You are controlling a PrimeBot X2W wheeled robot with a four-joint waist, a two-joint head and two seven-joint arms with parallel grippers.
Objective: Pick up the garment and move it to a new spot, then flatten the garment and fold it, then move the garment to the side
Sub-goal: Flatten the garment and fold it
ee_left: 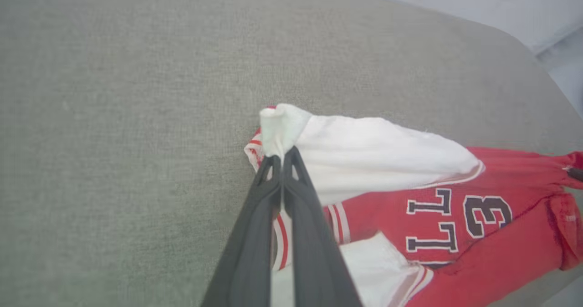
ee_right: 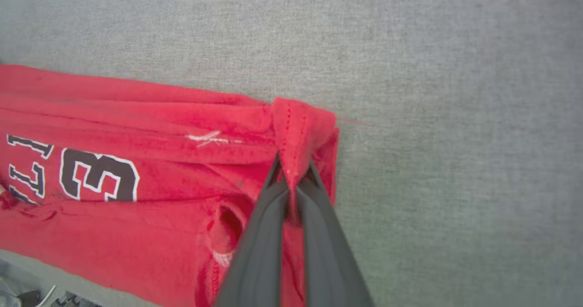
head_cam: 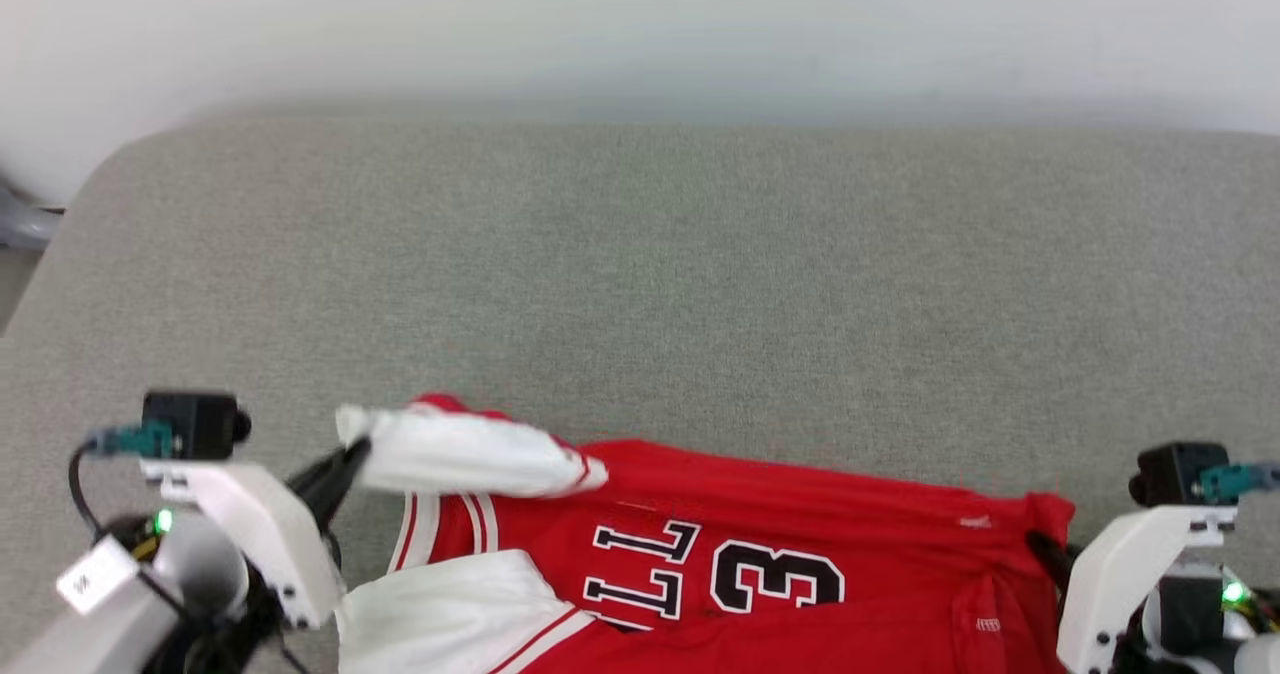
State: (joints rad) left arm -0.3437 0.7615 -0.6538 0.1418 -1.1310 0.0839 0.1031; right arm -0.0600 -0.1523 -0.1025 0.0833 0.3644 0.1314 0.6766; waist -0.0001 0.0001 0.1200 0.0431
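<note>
Garment: the red sports jersey with white short sleeves, striped trim and a black "3" on the chest (head_cam: pixel 830 514) lies part-folded lengthways along the near edge of the grey fabric-covered bench (head_cam: pixel 640 284). The chest print faces up, and one white sleeve (head_cam: pixel 470 459) is drawn out across the jersey's upper edge.
Left pincer: the left pincer (head_cam: pixel 358 452) is closed tight on the cuff end of that sleeve. In its wrist view, a wad of white cloth sticks up past the two dark fingers.
Right pincer: the right pincer (head_cam: pixel 1042 546) is clamped on a fold of red cloth at the opposite end, which looks to be the hem side. In its wrist view, the fabric pokes up between the fingertips.
Done, by my reckoning: both ends are gripped, and the fold is under way, with the near side already over the front. I can't tell whether any of the body is off the bench.
Left to do: finish folding the jersey and shift it aside. Only the last part of the job remains.
Room to work: a wide stretch of the bench lies beyond the jersey.
</note>
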